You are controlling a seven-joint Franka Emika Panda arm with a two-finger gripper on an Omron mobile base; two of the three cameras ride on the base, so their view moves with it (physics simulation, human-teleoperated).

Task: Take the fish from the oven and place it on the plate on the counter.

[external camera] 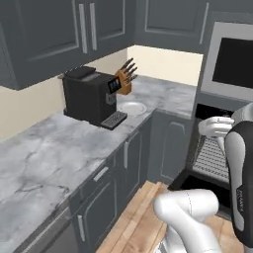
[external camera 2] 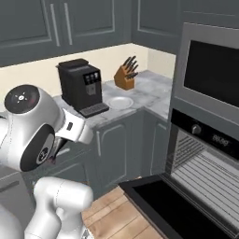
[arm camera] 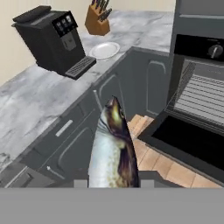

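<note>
A: What sits on the bench point(external camera: 49, 143)?
B: Upper middle of the frame, a black coffee machine point(external camera: 89, 96); just right of it the white plate point(external camera: 131, 107); behind, a knife block point(external camera: 124, 81).

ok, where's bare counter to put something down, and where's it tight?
Widest bare patch: the counter near side of the coffee machine, running toward the camera. Another lies past the knife block, toward the corner. Crowded: the machine, block and plate sit close together; the plate itself is bare. The end effector holds the fish.
</note>
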